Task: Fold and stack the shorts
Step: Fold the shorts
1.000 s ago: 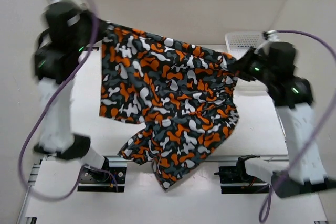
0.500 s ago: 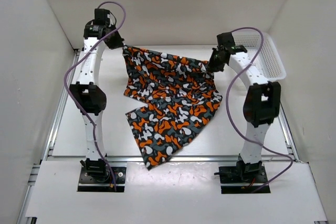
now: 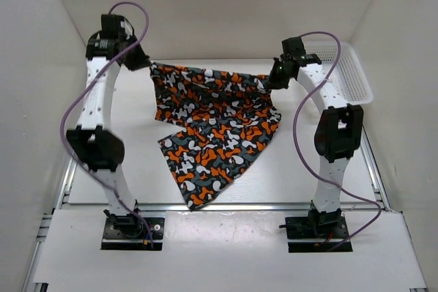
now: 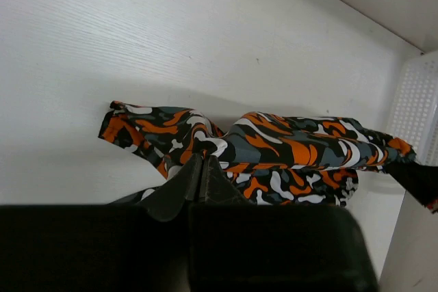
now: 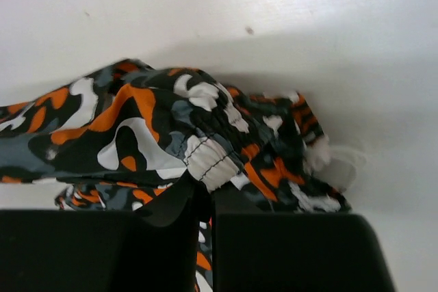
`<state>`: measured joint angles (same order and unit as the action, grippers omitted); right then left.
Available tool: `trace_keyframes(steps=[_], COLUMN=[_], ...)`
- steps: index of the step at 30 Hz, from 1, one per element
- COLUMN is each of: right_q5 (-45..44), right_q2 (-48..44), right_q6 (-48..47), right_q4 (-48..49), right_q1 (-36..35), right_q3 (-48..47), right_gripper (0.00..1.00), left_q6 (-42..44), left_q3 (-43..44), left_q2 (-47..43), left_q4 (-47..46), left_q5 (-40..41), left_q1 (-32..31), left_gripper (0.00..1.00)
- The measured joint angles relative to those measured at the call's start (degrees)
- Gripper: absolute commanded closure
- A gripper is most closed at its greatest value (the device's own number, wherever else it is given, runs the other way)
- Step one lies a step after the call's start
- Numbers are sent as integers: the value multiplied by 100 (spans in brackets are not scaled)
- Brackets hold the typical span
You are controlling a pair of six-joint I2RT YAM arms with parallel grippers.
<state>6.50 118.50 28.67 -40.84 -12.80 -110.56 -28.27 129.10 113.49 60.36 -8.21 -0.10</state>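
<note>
Above the far half of the flat white table (image 3: pixel 123 148), the two arms stretch between them the soft cloth shorts in an orange, black, grey and white camouflage print (image 3: pixel 215 124). The left gripper (image 3: pixel 145 65) is squeezed tight on the upper left corner of the cloth. In the left wrist view its two dark fingers (image 4: pixel 171 196) meet with no gap showing, and a fold of the print is caught at their tips, the rest of the top edge running away to the right. The right gripper (image 3: pixel 269 81) is likewise pressed closed on the upper right corner. In the right wrist view its dark fingers (image 5: pixel 171 206) pinch a gathered bit of waistband with a pale stitched patch, and the cloth bunches just beyond them.

From the overhead view, the top edge of the shorts runs almost straight from one gripper to the other, dipping slightly toward the right. Below it the cloth hangs creased and slants toward the near edge, narrowing to a tip between the two arm bases. How much of that lower part rests on the table I cannot tell.

A white plastic mesh basket (image 3: pixel 352 76) stands in the far right corner, beyond the right arm and apart from the shorts.
</note>
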Motion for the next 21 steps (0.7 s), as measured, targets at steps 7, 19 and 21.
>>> trace_keyframes(steps=[7,19,21], right_q5=[-125,-15,-103], right_q2=[-1102,-2970,-3333], right_q6=[-105,-105,-70], right_q4=[-240,-160,-164], right_q1=[354,966,955], right_q3=[1561,3871,4286], right_gripper=[100,100,100], left_q6=[-55,-767,-866], left_q3=[-3327,-6966,-7313], left_q2=[-3220,-5853,-6004], left_q4=[-151,-214,-216], left_q5=[-55,-752,-896], left_q1=[-1161,-3547,-3880], left_gripper=[90,90,90])
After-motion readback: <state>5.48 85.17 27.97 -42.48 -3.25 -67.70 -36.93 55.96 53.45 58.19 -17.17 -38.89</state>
